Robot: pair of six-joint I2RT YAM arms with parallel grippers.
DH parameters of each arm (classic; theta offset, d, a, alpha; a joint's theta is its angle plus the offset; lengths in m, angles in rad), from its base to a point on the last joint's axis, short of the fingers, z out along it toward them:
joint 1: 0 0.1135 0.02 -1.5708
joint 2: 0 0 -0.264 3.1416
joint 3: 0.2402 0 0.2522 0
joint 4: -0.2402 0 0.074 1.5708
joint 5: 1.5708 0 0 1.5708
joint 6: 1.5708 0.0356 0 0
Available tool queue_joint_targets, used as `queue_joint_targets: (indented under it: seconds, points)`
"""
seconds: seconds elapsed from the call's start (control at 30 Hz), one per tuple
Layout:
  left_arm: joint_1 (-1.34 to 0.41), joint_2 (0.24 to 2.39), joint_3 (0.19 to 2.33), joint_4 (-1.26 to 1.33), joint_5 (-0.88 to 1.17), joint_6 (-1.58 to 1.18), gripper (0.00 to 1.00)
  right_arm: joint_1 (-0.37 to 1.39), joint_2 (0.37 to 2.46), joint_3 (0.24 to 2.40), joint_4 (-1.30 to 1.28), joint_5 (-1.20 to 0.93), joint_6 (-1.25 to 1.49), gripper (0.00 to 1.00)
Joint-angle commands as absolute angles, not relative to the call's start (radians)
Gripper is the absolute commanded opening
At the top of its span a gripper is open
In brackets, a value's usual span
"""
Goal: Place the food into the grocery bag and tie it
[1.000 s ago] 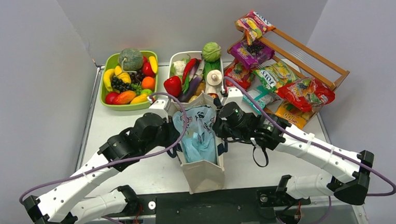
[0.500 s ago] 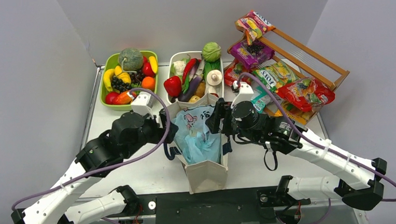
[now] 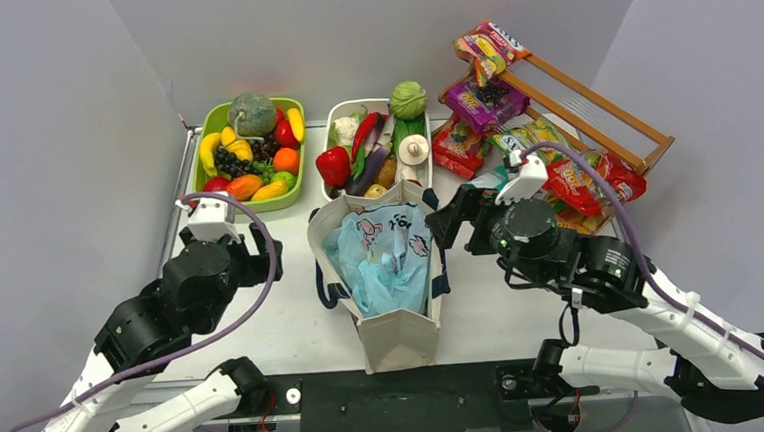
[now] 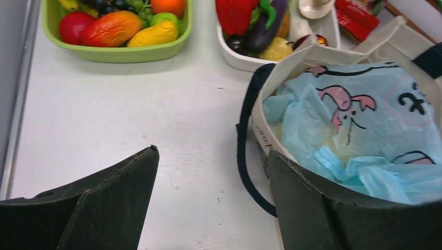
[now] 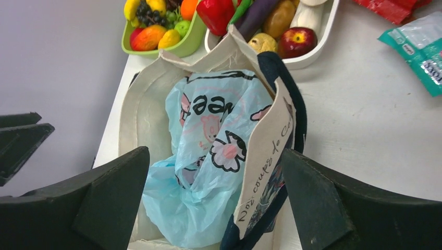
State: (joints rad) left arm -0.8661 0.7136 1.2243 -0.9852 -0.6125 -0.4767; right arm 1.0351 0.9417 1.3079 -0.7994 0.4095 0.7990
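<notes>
The light-blue grocery bag [image 3: 385, 256] lies crumpled inside a beige canvas tote [image 3: 397, 337] at the table's middle; neither gripper touches it. My left gripper [image 3: 266, 256] hangs open to the left of the tote, over bare table [image 4: 211, 161]. On the tote's right side my right gripper [image 3: 446, 219] is also open and empty; in its wrist view the jaws [image 5: 213, 156] frame the bag [image 5: 208, 172] and the tote's wall [image 5: 263, 156]. Food fills a green tray [image 3: 203, 192] and a white tray [image 3: 338, 113]. Snack packets [image 3: 486, 101] lie on a wooden rack.
The wooden rack [image 3: 612, 112] stands at the back right with packets spilling onto the table below it. The tote's dark strap [image 4: 245, 156] loops onto the table at its left side. Grey walls close in the left, back and right.
Both grippers have opened and drawn back from the bag, the left arm to the left and the right arm to the right. The bag stays in the tote.
</notes>
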Motion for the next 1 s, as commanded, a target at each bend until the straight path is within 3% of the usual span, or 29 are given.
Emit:
queue_joint_targets:
  seconds: [0.0,0.17,0.53,0.97]
  points:
    - [-0.84,0.676,1.15,-0.997,-0.751,-0.44,0.75,1.041,0.874,1.292,-0.798,0.51,0.782,0.94]
    - [-0.811,0.606,1.037,-0.942,-0.81,-0.429,0.81,1.042,0.78,1.231,-0.791,0.571,0.795,0.94]
    - [-0.798,0.404,0.826,-0.824,-0.845,-0.424,0.81,1.041,0.569,1.049,-0.678,0.669,0.771,0.97]
    - [-0.793,0.47,0.713,-0.573,-0.856,-0.239,0.82,1.041,0.424,0.933,-0.644,0.705,0.758,1.0]
